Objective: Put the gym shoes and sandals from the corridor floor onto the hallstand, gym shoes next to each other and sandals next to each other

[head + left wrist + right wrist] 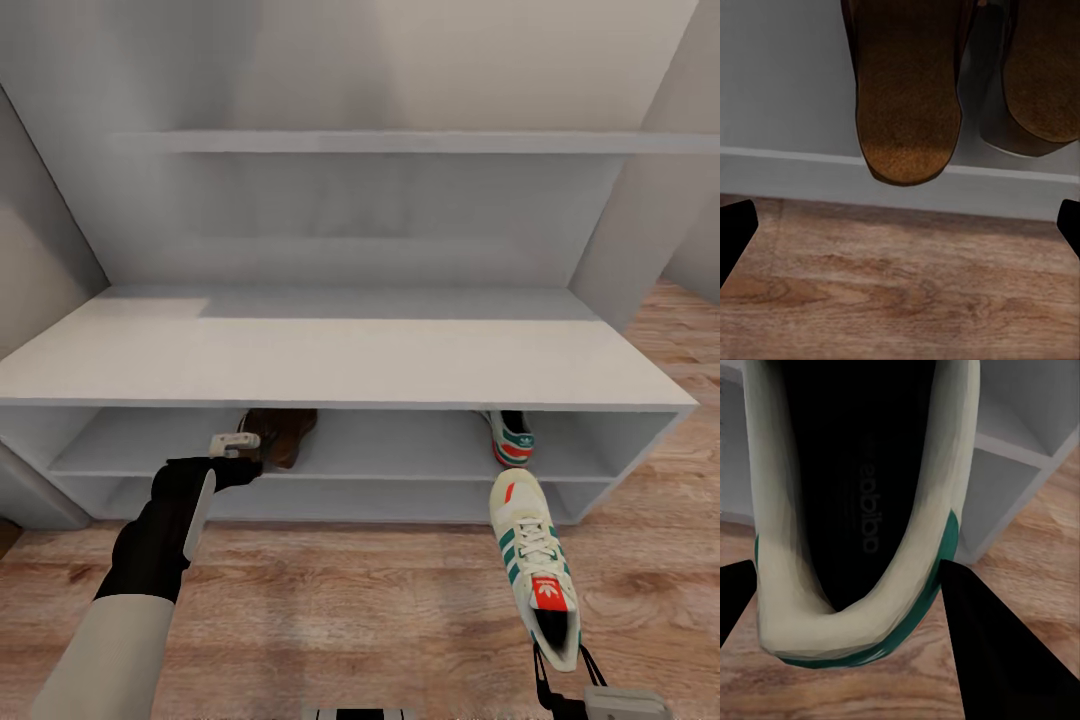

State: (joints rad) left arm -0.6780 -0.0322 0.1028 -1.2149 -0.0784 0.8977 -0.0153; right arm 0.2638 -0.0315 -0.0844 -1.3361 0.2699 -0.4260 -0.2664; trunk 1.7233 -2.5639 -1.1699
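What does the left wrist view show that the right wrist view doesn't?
Left wrist view: two sandals side by side on a hallstand shelf, one heel overhanging its edge, with the left claw open and empty. Right wrist view: a gym shoe seen from its heel opening, gripped by the right claw. Shared: wooden floor and the pale hallstand.
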